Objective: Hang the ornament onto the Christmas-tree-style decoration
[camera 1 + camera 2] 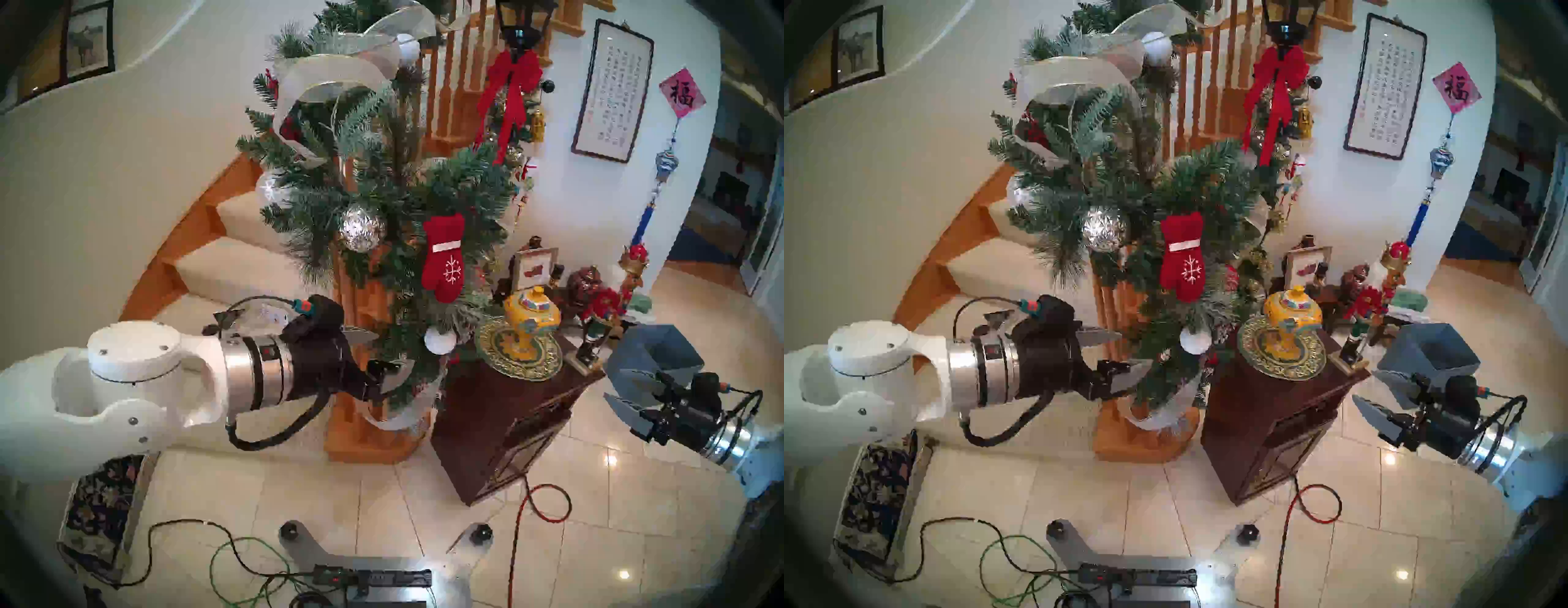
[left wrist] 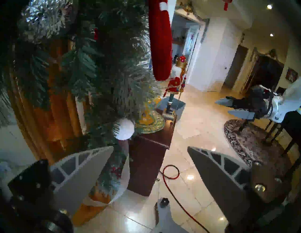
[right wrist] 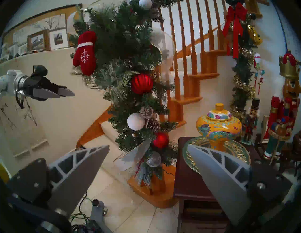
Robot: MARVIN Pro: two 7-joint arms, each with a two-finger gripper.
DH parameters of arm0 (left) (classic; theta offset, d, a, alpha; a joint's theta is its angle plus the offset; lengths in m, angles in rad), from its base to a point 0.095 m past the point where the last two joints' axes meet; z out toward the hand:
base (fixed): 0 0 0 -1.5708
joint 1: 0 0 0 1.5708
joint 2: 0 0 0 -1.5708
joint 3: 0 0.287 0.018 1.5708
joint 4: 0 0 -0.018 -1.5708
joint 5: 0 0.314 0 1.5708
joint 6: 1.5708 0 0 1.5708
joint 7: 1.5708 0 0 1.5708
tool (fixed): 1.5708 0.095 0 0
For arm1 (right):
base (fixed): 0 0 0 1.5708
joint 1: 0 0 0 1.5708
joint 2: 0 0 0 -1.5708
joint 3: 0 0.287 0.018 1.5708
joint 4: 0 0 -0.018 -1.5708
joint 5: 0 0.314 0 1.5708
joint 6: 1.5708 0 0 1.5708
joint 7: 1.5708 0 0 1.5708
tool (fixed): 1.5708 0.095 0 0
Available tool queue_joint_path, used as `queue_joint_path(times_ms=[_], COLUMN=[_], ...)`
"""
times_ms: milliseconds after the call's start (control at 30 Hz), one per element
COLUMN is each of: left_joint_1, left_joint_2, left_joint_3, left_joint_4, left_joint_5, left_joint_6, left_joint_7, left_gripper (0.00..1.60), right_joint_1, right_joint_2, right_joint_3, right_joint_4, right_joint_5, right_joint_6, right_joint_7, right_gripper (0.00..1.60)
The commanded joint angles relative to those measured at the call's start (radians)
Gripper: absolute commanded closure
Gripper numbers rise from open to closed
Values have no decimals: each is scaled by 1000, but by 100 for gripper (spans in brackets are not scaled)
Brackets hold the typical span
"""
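One mitten (image 1: pixel 443 259) hung on one garland (image 1: pixel 373 178).
Two arms near level; left gripper (image 1: pixel 384 354) and right gripper (image 1: pixel 623 414) both spread wide, empty.

light: soft indoor, fairly bright | glare: floor tiles (image 1: pixel 611 460) | edges: fisheye-warped, dark rim | blur: slight

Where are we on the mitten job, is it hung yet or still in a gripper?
Looks done: the red mitten hangs on the pine garland, right of the silver ball, with nothing gripping it. In hand: nothing. The left gripper sits below the mitten with jaws open and empty; the right gripper is off to the side, also open. The loop is hidden in the needles, so its hold is unconfirmed. Left: seemingly nothing but pulling clear.
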Motion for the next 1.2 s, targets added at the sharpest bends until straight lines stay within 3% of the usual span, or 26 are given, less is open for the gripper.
queue_joint_path(times_ms=[0,667,1167], left_joint_1=[26,111,143], left_joint_2=[6,34,20], left_joint_3=[14,104,146], left_joint_4=[0,65,109], left_joint_5=[78,272,363], left_joint_6=[-91,-351,-503], left_joint_7=[-15,-44,-63], left_gripper=[0,0,0], right_joint_1=[4,4,5], right_joint_2=[0,1,1], right_joint_3=[3,3,3], right_joint_4=[-2,0,0], right_joint_5=[-3,0,0], right_joint_6=[-1,-1,-1], right_joint_7=[93,105,107], right_gripper=[0,0,0])
